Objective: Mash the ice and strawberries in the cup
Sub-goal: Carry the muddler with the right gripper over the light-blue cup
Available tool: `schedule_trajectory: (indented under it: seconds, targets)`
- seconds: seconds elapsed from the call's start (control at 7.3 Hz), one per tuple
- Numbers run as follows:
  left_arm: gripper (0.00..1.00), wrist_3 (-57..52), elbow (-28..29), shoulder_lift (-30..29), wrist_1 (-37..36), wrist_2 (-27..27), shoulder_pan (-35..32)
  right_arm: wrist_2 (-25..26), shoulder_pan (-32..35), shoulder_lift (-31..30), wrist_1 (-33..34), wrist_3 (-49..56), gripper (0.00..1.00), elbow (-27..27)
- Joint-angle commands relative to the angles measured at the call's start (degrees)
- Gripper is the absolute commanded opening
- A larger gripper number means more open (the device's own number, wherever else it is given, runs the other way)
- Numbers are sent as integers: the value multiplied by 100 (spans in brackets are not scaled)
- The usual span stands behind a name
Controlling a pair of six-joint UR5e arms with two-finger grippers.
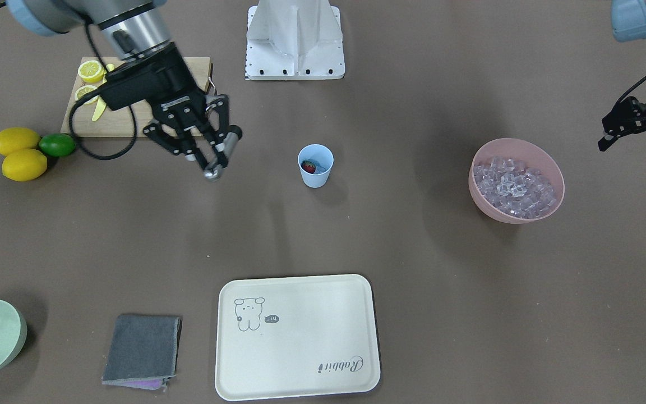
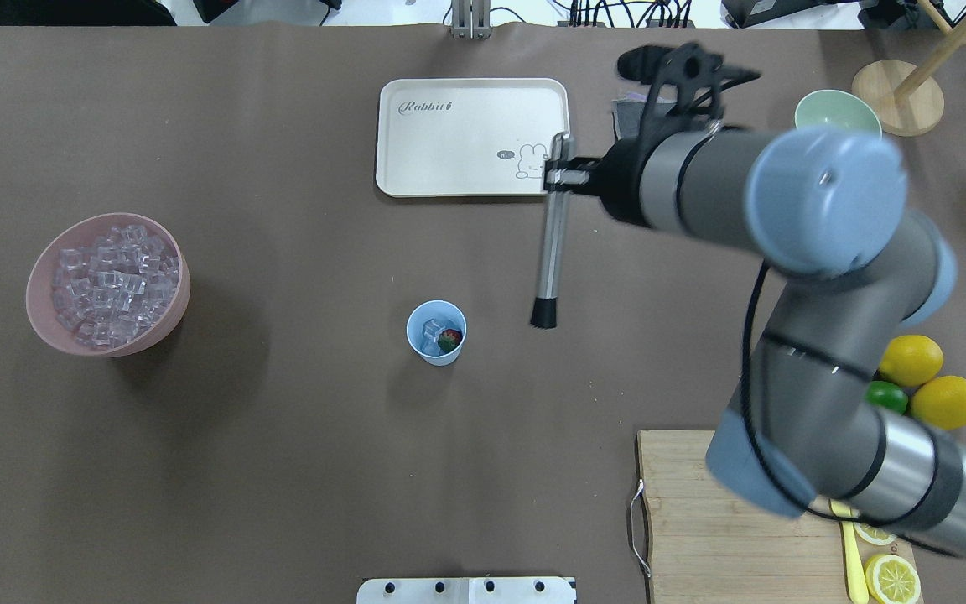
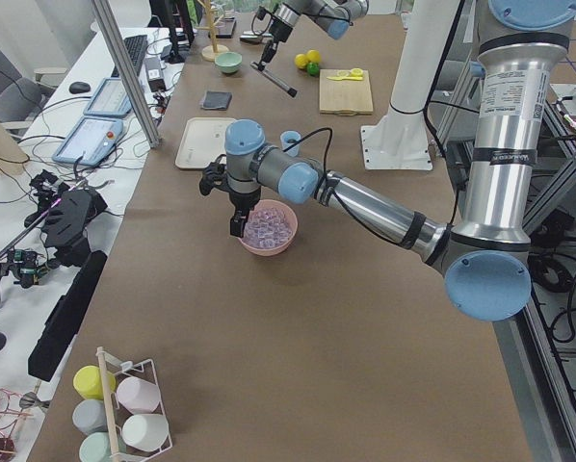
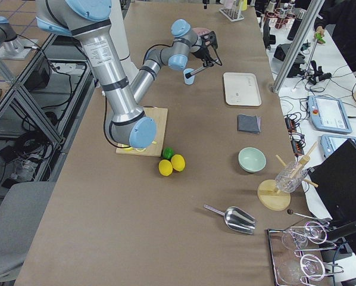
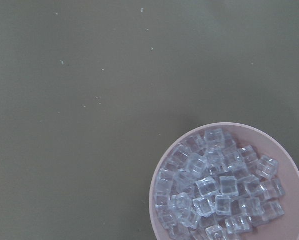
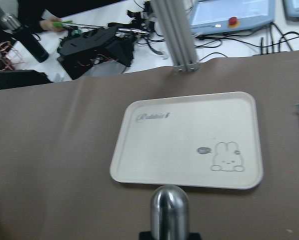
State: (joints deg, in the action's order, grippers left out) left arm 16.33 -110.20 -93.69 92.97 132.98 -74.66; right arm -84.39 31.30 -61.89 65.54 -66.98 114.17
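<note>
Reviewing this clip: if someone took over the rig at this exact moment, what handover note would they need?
The right gripper is shut on the muddler, held tilted in the air beside the cup, not in it.
The left gripper is open and empty, by the pink bowl.
The cup holds the strawberry and some ice; more ice sits in the pink bowl.
Done: cup loaded, muddler in hand.
Left: bring the muddler's black end into the cup and mash.

Strawberry [image 2: 449, 340] in cup [image 2: 437, 358], tray [image 2: 466, 126] beyond, bowl [image 2: 179, 298] of ice [image 2: 110, 281] at left
</note>
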Motion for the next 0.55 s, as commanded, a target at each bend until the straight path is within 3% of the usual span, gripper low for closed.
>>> schedule_trajectory:
  seconds: [0.0, 0.14, 0.41]
  targets:
    - [96, -944, 480, -35, 1, 17, -459, 2175, -1553, 90, -1024, 78, 0, -210]
    - [96, -1000, 517, -9, 10, -9, -488, 2216, -1574, 98, -1052, 454, 0, -176]
    - [96, -1018, 430, 209, 36, 43, -619, 2899, -1680, 107, -1786, 1296, 0, -254]
